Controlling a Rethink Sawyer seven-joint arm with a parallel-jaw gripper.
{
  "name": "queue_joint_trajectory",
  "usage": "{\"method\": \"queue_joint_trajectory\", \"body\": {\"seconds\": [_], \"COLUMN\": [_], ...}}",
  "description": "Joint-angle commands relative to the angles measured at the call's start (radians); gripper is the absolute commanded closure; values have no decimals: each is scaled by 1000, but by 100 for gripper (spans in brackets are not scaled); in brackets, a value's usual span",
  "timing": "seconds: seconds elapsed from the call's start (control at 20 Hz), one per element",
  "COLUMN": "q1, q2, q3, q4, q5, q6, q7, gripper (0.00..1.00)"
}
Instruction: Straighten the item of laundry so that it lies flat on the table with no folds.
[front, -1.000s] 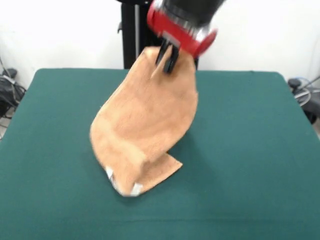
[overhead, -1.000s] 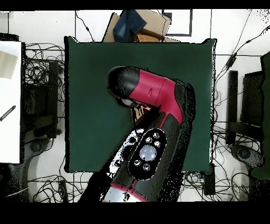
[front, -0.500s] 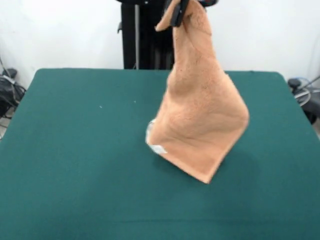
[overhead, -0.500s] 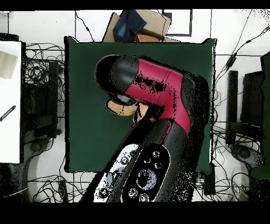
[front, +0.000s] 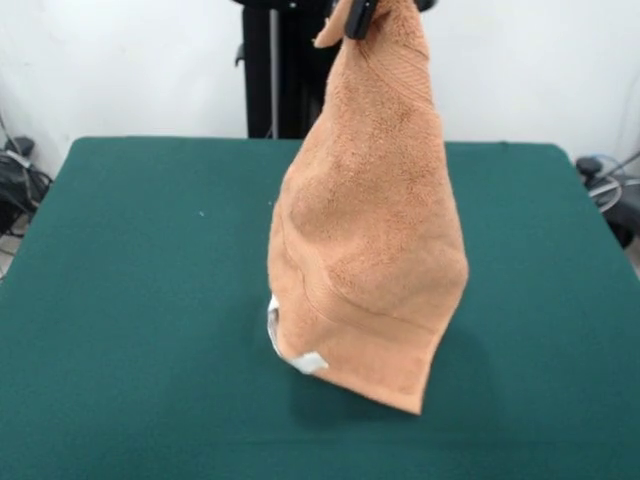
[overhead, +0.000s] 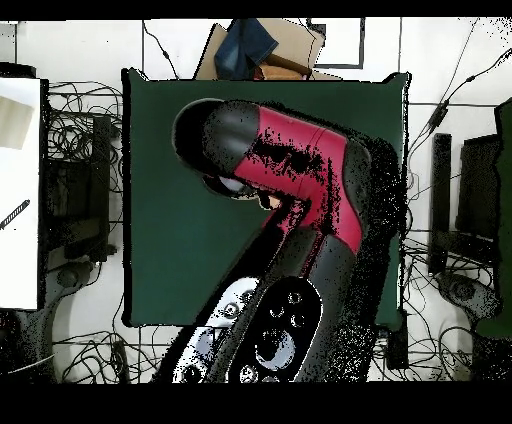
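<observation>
**Towel's up in the air, laydown comes next**

The gripper is pinched shut on a top corner of the towel, which hangs over the middle of the table. We're mid-lift, I'd say. Next it probably needs lowering while dragging sideways so it spreads without folds.

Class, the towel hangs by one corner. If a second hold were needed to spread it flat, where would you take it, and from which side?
Probably the lowest corner of the towel, approached from the front view's right. It hangs as a free point, while the gripper pinches the top corner. The white tag marks the other lower corner.
</observation>
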Motion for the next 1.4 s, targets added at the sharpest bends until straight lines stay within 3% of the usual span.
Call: {"method": "queue_joint_trajectory", "body": {"seconds": [0.05,0.65,1.4], "q1": [25,-63,-185], "q2": [10,69,41], "q3": [20,57,95], "q4": [61,29,70], "q5": [-32,-11,-49], "q6": [16,11,-64], "q7": [228,190,40], "gripper": [100,100,100]}}
